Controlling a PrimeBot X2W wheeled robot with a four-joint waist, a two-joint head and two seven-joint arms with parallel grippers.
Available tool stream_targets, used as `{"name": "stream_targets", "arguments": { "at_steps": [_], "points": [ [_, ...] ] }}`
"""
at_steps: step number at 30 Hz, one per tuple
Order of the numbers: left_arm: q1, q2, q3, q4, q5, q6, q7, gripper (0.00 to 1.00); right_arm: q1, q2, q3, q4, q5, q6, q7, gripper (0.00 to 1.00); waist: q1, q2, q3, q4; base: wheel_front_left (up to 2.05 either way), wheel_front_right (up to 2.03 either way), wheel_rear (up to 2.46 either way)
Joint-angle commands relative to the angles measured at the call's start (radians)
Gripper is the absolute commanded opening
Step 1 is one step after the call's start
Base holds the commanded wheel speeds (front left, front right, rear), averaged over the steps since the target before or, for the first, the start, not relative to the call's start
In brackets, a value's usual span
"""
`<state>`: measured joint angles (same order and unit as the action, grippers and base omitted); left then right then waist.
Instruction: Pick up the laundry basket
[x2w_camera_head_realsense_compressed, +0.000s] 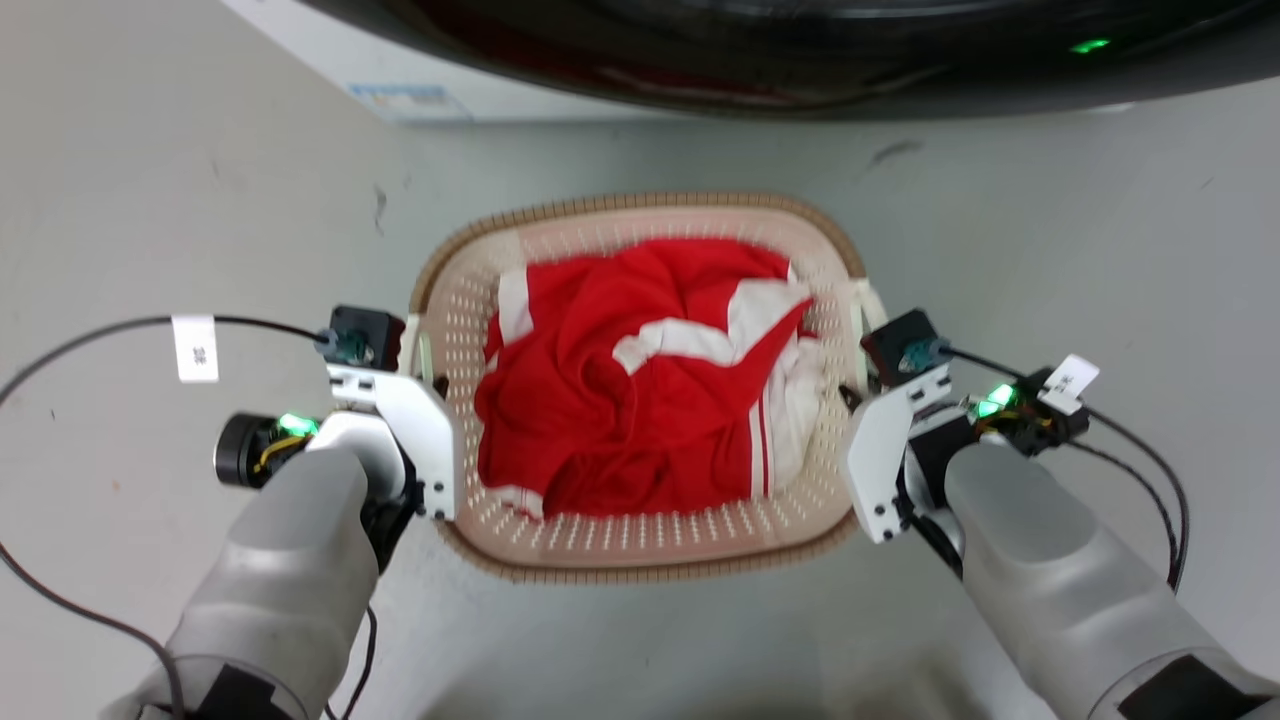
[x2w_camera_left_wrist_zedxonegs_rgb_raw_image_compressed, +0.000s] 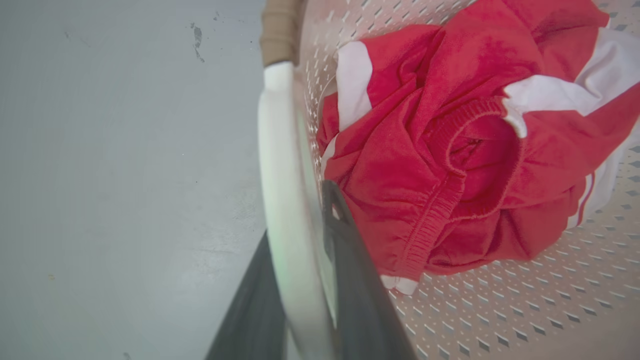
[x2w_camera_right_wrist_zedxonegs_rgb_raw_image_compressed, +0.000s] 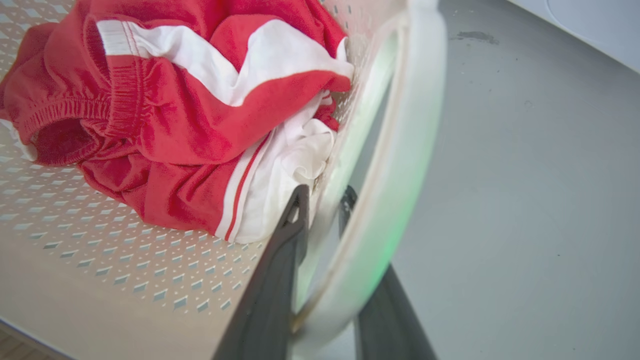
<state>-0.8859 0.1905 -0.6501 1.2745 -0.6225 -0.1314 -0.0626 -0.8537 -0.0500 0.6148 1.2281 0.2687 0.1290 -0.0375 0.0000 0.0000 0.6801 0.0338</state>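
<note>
Beside the laundry basket, left gripper and right gripper pinch its handles, but uneven lifting could tip it.

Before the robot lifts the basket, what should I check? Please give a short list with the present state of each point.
1. Left gripper astride the left handle, one finger on each side: ok.
2. Right gripper astride the right handle, one finger on each side: ok.
3. Both grips shut firmly on the handles: cannot tell.
4. Garment wholly inside the basket, nothing over the rim: ok.
5. Cables away from the basket: ok.
</note>
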Motion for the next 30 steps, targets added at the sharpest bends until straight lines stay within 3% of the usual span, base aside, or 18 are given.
{"name": "stream_targets", "arguments": {
  "at_steps": [1, 30],
  "points": [
    [0.015, 0.006, -0.009, -0.007, -0.009, 0.003, 0.005, 0.0, 0.022, 0.0, 0.024, -0.009, 0.015, 0.003, 0.014, 0.0, 0.0, 0.0, -0.062, -0.014, 0.0, 0.0, 0.0],
    [0.307, 0.026, -0.192, -0.087, -0.245, 0.001, 0.247, 0.0, 0.272, 0.004, 0.329, -0.028, 0.348, 0.004, 0.23, 0.0, 0.0, 0.0, -0.554, -0.04, 0.0, 0.0, 0.0]
  ]
}}
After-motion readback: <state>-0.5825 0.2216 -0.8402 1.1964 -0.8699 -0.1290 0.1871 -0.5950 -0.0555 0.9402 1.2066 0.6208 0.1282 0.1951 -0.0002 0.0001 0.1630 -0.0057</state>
